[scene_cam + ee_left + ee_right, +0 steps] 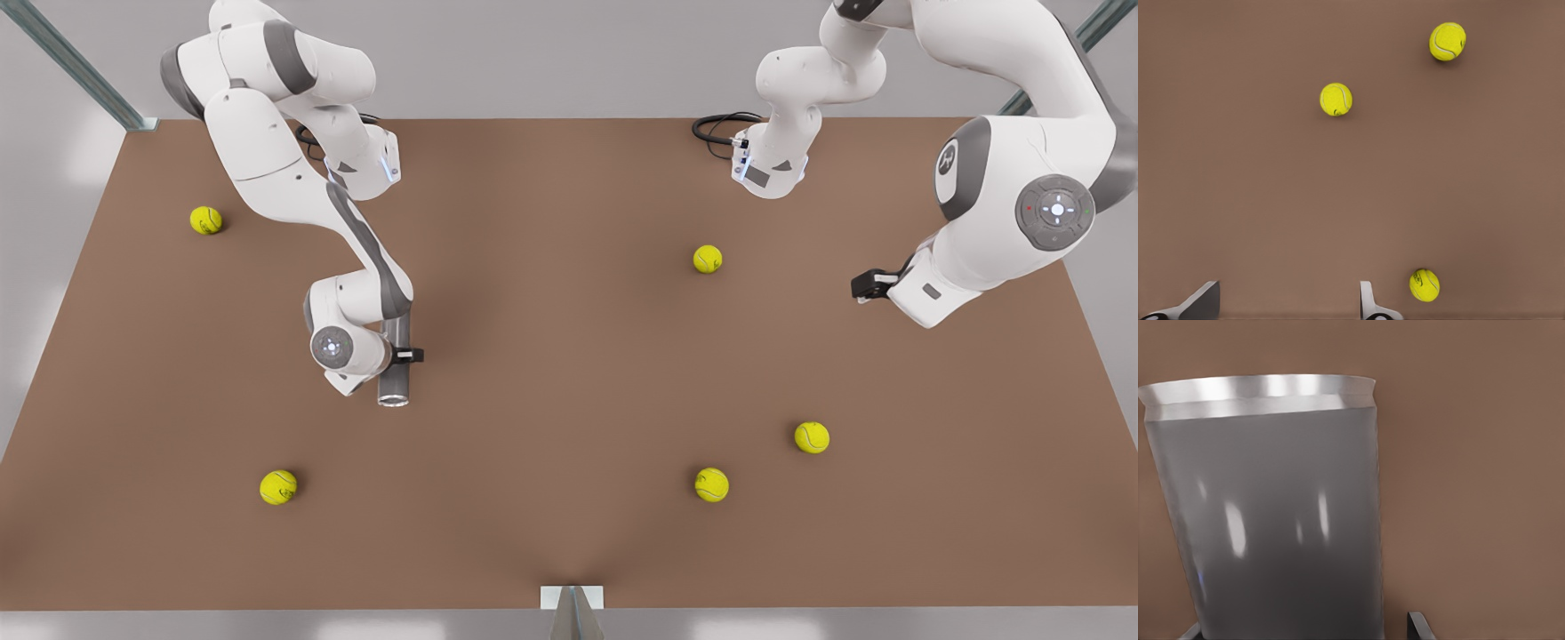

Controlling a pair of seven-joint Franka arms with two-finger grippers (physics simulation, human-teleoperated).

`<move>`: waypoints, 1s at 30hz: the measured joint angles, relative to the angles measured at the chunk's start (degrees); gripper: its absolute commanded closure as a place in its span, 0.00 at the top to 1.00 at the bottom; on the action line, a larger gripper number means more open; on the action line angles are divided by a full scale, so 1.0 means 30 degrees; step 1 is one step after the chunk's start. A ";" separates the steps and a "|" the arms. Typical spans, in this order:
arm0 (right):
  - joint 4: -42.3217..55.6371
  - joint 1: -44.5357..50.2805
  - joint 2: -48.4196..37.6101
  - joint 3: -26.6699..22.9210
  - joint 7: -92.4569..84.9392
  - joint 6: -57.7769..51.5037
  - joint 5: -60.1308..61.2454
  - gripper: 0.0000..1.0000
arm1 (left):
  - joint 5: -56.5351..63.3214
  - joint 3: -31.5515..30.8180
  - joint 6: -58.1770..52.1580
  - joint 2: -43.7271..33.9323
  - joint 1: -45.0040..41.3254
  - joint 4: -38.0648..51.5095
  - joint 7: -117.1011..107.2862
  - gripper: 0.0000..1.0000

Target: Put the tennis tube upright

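Observation:
The tennis tube [394, 378] is a grey metallic cylinder at the front view's left-centre, its lighter rim [394, 401] pointing toward the table's near edge. My right gripper [402, 355] is shut on its body, and the wrist hides the far end. In the right wrist view the tennis tube [1271, 520] sits between the fingertips [1421, 625], rim end toward the camera. I cannot tell whether it touches the table. My left gripper [869, 285] waits above the table at the front view's right, open [1285, 299] and holding nothing.
Several yellow-green tennis balls lie scattered on the brown table [551, 498]: one at far left [205, 220], one at near left [278, 487], one mid right [708, 259], two near right [812, 437] [711, 484]. A grey bracket [573, 604] sits at the near edge.

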 measured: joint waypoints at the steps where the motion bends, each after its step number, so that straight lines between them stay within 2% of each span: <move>1: 0.0003 0.0029 0.0014 0.0000 0.0000 0.0000 0.0000 1.00 | -0.0001 0.0000 0.0000 0.0000 0.0001 0.0000 0.0000 1.00; 5: 0.0003 0.0029 0.0150 0.0000 0.0000 0.0000 0.0000 1.00 | -0.0004 0.0000 0.0000 0.0000 0.0000 -0.0029 0.0000 1.00; 6: 0.0003 0.0029 0.0150 0.0000 0.0000 0.0000 0.0000 0.93 | -0.0004 0.0000 -0.0027 0.0000 0.0000 -0.0029 0.0000 1.00; 9: 0.0077 0.0000 0.0150 0.0000 0.0000 0.0000 0.0000 0.82 | 0.0002 0.0000 -0.0088 0.0000 0.0000 -0.0029 0.0000 1.00; 13: 0.0120 -0.0012 0.0150 0.0000 0.0000 0.0000 0.0000 0.75 | -0.0002 0.0000 -0.0115 0.0000 0.0000 -0.0029 -0.0016 1.00; 23: 0.0149 0.0000 0.0121 0.0000 0.0019 -0.0071 0.0015 0.75 | -0.0005 0.0000 -0.0261 0.0000 0.0000 -0.0029 -0.0029 1.00; 30: 0.1292 0.0230 -0.0167 0.0146 0.0196 -0.2427 0.0132 0.76 | -0.0005 0.0000 -0.0376 0.0000 0.0000 -0.0029 -0.0059 1.00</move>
